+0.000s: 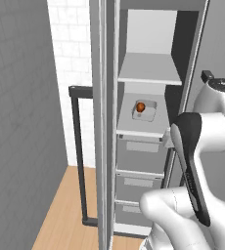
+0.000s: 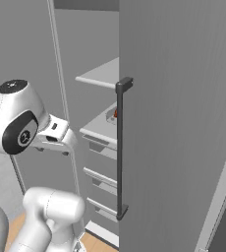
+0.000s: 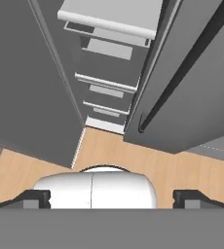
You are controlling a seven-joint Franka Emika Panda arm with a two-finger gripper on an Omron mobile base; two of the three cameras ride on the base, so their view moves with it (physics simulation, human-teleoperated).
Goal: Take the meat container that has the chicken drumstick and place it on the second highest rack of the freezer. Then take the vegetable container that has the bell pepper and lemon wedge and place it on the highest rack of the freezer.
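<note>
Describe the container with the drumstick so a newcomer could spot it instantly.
Look inside the open freezer, on the lower shelf of its two, just above the drawer fronts. A pale shallow container sits there, the one item on the shelves, holding a glossy orange-brown drumstick.

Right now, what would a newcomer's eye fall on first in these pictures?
Probably the open freezer: on its lower shelf sits a pale container holding the orange-brown chicken drumstick, while the upper shelf carries nothing. Next, the white arm low in front, its tool open, pointing down at the wood floor.
</note>
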